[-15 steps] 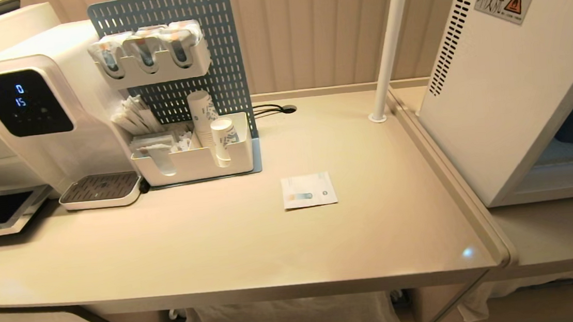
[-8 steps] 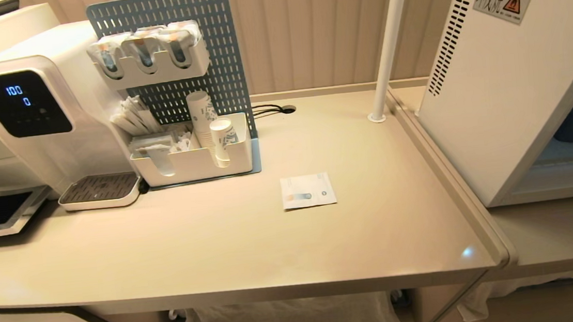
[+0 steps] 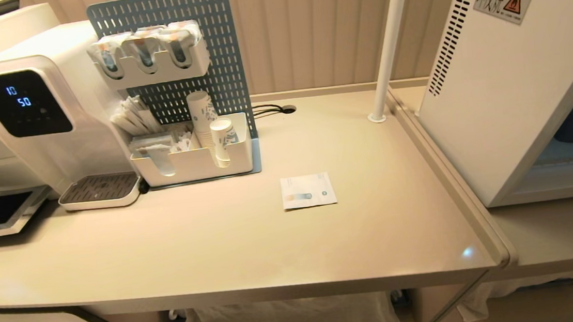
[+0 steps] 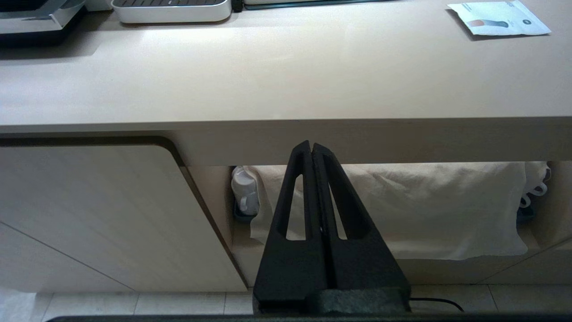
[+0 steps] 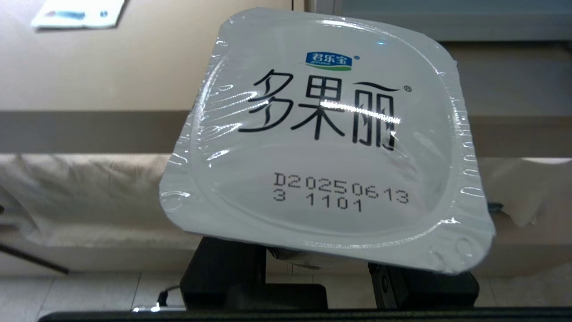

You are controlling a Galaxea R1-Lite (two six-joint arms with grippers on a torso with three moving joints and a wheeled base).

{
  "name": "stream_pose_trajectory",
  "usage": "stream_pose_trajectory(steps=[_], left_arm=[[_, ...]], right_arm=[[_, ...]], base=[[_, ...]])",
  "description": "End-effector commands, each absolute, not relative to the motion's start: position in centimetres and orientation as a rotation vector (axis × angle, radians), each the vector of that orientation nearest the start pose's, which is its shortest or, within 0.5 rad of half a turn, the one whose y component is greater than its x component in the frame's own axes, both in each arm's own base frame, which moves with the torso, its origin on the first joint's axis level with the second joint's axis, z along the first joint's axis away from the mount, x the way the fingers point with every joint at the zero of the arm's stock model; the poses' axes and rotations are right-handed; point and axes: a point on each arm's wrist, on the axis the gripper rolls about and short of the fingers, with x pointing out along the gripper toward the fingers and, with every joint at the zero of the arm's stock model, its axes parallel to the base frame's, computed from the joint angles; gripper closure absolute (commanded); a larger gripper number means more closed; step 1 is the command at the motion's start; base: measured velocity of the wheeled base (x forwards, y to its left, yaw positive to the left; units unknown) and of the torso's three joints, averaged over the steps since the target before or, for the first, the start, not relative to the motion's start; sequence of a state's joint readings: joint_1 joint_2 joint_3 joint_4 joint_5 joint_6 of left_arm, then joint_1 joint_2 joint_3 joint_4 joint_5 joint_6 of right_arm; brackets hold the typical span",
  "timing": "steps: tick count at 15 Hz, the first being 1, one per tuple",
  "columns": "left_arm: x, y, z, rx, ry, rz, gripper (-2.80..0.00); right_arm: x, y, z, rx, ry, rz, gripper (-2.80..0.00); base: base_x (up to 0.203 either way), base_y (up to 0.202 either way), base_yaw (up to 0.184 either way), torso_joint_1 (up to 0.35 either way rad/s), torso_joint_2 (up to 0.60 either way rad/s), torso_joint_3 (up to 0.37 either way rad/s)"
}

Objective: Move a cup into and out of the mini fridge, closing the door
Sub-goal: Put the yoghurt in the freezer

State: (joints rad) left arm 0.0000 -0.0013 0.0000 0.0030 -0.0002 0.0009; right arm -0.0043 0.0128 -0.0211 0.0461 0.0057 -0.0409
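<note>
My right gripper [image 5: 313, 268] is shut on the cup [image 5: 330, 147], a squat white tub whose foil lid with black lettering faces the wrist camera. The lid hides the fingertips. The cup hangs in front of the counter's front edge, below the top. The mini fridge [image 3: 508, 84] stands at the right on a lower ledge, with side vents and a warning sticker. Its front shows only edge-on, with shelves and a blue object visible; I cannot tell how the door stands. My left gripper [image 4: 311, 145] is shut and empty, parked below the counter edge. Neither arm appears in the head view.
On the beige counter [image 3: 273, 245] lie a flat sachet [image 3: 308, 190], a water dispenser [image 3: 38, 110], and a pegboard organiser [image 3: 181, 87] with tall paper cups [image 3: 214, 131]. A white pole [image 3: 390, 43] rises near the fridge. White cloth [image 4: 402, 205] hangs under the counter.
Only the digits on the water dispenser's display differ. Nothing else in the head view has moved.
</note>
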Motion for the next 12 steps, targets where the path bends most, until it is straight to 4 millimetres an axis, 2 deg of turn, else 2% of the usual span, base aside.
stream_pose_trajectory(steps=[1,12], left_arm=[[-2.28,0.00,7.52,0.003,0.003,0.000,0.00],[-2.28,0.00,7.52,0.002,0.003,-0.001,0.00]], right_arm=[[-2.36,0.02,7.68,-0.041,-0.003,0.000,0.00],[-2.34,0.04,7.45,-0.053,0.018,0.010,0.00]], base=[[0.000,0.000,0.000,0.000,0.00,0.000],[0.000,0.000,0.000,0.000,0.00,0.000]])
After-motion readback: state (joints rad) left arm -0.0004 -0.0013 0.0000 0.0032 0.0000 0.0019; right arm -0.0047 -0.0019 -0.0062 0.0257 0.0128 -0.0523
